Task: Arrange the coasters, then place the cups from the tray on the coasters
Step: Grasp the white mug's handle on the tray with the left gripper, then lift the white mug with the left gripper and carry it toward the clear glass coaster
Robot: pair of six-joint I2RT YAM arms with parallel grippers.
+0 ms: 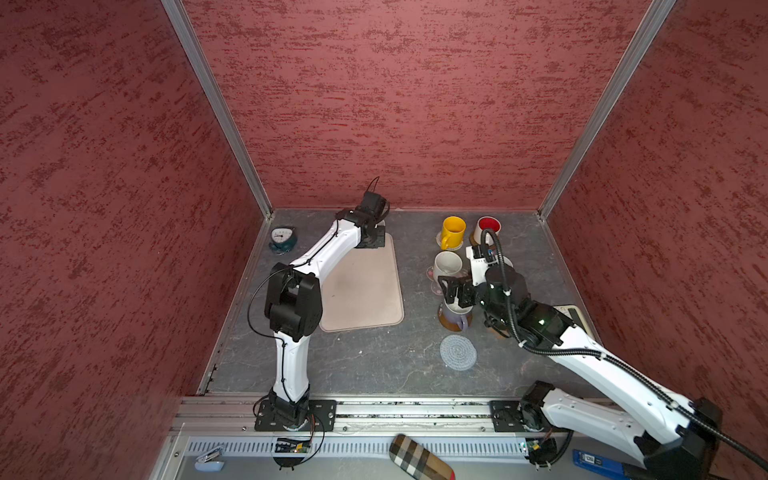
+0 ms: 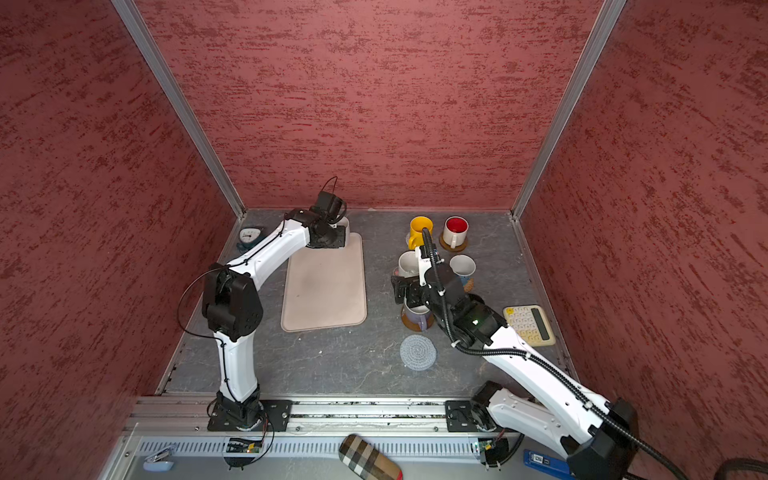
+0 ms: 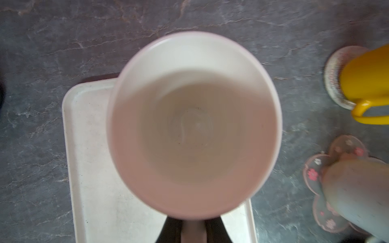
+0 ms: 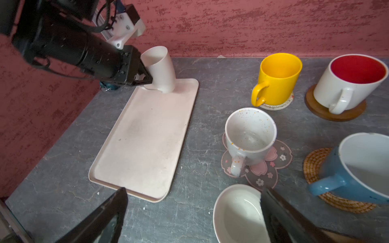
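My left pincer [image 4: 145, 81] clenches the handle of the white cup [image 4: 160, 67], tilted in the air above the tray [image 4: 143, 136]; my right pincer [image 4: 193, 190] hangs released over the lavender cup [image 1: 459, 320].

I see a beige tray [image 1: 361, 291] lying flat, left of the table's middle. It is bare, with a plain white cup [image 4: 160, 69] held tilted above its far end. To its right, cups stand upright on coasters.

- **Near the table's far edge:** a yellow cup [image 1: 453, 230] on a cream coaster [image 4: 275, 107], and a white cup with red inside [image 1: 487, 230] on a brown disc [image 4: 334, 115].
- **Nearer:** a speckled white cup [image 1: 448, 266] on a pink flower coaster [image 4: 263, 172], a blue cup [image 4: 357, 174] on a rattan coaster [image 4: 315, 164], and a lavender cup [image 1: 460, 321] on a second brown disc [image 1: 445, 321].

A grey-blue crochet coaster [image 1: 458, 352] lies bare, closest to the front edge.
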